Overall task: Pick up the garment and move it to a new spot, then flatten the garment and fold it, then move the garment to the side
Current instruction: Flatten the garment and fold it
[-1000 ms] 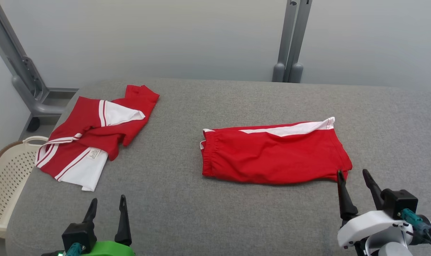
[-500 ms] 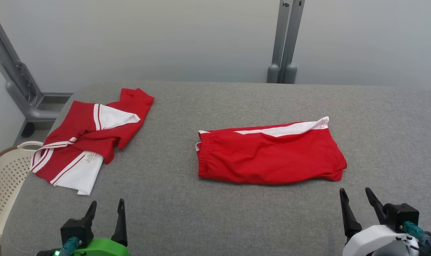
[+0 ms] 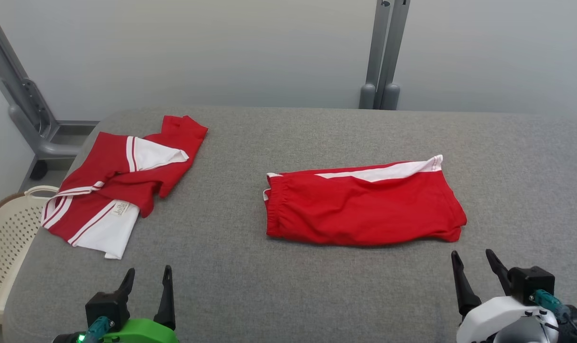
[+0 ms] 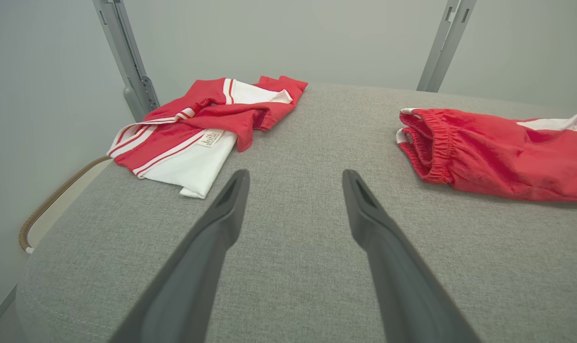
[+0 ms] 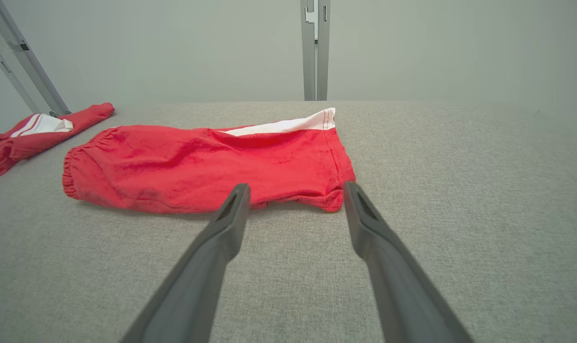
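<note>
The red shorts (image 3: 364, 205) lie flat near the middle of the grey tabletop (image 3: 288, 290). Their elastic waistband is at the left end, and a white stripe runs along the far edge to the right corner. They look folded once lengthwise, though the layers are hard to make out from above.

The right gripper (image 3: 472, 253) hovers just on the near side of the shorts' right hem corner. Its two dark fingers are spread wide with nothing between them, and they stand clear of the cloth. The left gripper (image 3: 148, 269) is well to the left of the shorts, on the near side, also spread wide and empty.

A rumpled red and white shirt (image 3: 122, 181) lies well to the left of the shorts, near the tabletop's far left corner. Further left, off the tabletop's edge, is a cream perforated basket (image 3: 7, 233). A grey metal post (image 3: 383, 52) stands against the wall beyond the shorts.
</note>
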